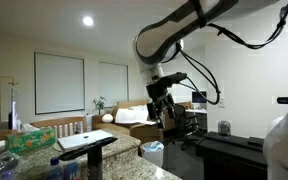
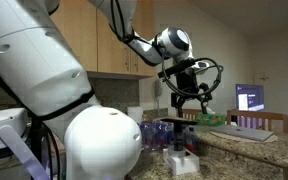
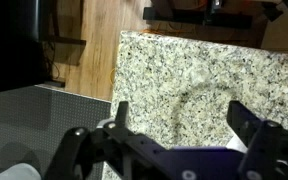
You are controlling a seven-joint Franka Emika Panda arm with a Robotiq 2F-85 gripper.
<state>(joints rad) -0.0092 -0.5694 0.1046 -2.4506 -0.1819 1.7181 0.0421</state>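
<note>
The pincer [image 3: 182, 118] hangs with its jaws spread wide and nothing between them. In the wrist view both fingers [image 3: 121, 118] frame bare stone only. That spread probably reflects an empty grip rather than a hold on anything. It points down at a slight tilt, which is likely why the wrist camera looks down onto the surface below.

Directly under it lies the table [image 3: 174, 70], a speckled granite top, and this is the thing nearest the pincer. The two are apart, not touching. The patch between the fingers carries no object, and the table's left edge runs just beside the left finger in that view. Past that edge are the wooden floor [image 3: 94, 40] and a dark mat [image 3: 34, 120], both lower down.

In both exterior views the pincer [image 1: 162, 108] [image 2: 189, 97] sits raised above table height on a bent arm, seemingly held high enough to clear whatever stands on the stone.

On the table a laptop [image 1: 84, 140] lies flat beside a green box [image 1: 31, 138]. How near these are to the pincer cannot be told. Further back are a lit screen [image 2: 250, 97] and, against the rear wall, a blinded window [image 1: 59, 83].
</note>
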